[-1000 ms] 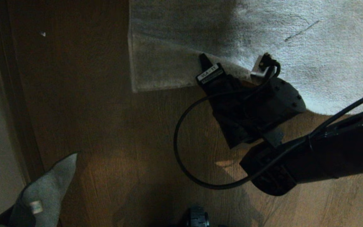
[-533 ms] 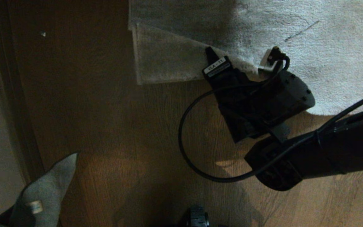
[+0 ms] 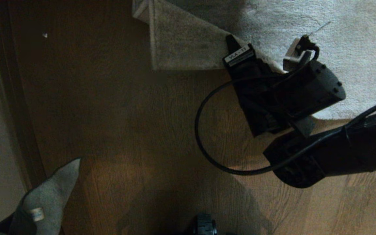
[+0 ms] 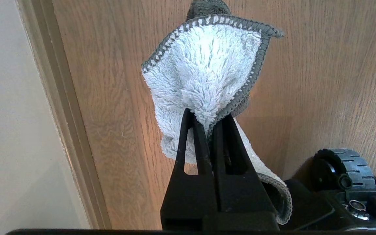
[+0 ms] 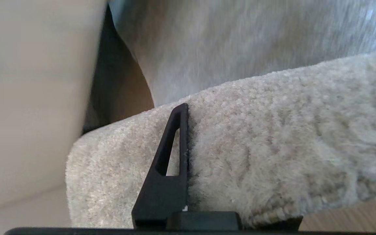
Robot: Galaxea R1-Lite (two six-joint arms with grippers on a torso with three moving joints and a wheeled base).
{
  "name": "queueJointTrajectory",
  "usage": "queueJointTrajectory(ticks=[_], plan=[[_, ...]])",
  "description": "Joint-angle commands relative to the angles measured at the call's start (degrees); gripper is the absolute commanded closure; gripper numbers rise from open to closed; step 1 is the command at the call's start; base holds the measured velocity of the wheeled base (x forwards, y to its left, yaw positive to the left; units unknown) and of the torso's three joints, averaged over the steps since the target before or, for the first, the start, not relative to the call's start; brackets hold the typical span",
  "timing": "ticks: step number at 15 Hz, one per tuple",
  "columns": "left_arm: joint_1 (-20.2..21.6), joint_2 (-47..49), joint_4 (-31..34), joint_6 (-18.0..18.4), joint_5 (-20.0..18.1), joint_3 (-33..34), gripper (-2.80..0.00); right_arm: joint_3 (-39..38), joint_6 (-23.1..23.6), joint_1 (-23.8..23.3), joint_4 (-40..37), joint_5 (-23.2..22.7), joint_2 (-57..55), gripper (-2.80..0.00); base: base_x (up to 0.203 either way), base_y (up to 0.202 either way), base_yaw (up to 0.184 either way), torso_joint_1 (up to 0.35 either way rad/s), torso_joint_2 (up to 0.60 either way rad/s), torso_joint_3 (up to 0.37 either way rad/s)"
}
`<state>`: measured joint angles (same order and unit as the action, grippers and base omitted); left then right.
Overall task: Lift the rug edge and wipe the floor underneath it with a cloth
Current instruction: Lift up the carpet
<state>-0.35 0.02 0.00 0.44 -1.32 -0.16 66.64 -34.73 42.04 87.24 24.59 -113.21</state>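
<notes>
The right claw (image 3: 237,49) pinches the rug edge (image 3: 188,52) folded back, baring floor (image 3: 126,107) diagonally ahead of the left claw (image 4: 207,124), which clamps the cloth (image 4: 207,68).

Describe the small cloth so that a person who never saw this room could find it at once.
Start from the brown wood-plank floor beside the pale wall. Near that wall, away from the large grey-beige plush rug, the left gripper holds the small pale grey fluffy cloth between its fingers. Unlike the rug, it has a dark stitched border and a tiny whitish tag.

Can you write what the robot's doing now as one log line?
right tool: grips rug edge, lifted | left tool: holds cloth | floor: unwiped
</notes>
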Motion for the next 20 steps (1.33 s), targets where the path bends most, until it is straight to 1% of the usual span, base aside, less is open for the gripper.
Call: queueJointTrajectory(ticks=[1, 9, 11, 20], plan=[[0.00, -0.02, 0.00, 0.00, 0.00, -0.02, 0.00, 0.17, -1.29, -1.04, 2.72, 0.52, 1.58, 0.00, 0.000, 0.000, 0.000, 0.000, 0.00, 0.000], [0.00, -0.02, 0.00, 0.00, 0.00, -0.02, 0.00, 1.73, -1.48, -4.86, 2.72, 0.72, 2.99, 0.00, 0.000, 0.000, 0.000, 0.000, 0.00, 0.000], [-0.04, -0.02, 0.00, 0.00, 0.00, -0.02, 0.00, 2.84, -1.48, -5.21, 2.72, 0.79, 2.90, 0.00, 0.000, 0.000, 0.000, 0.000, 0.00, 0.000], [0.00, -0.02, 0.00, 0.00, 0.00, 0.07, 0.00, 2.87, -1.40, -5.30, 2.72, 1.08, 4.85, 0.00, 0.000, 0.000, 0.000, 0.000, 0.00, 0.000]])
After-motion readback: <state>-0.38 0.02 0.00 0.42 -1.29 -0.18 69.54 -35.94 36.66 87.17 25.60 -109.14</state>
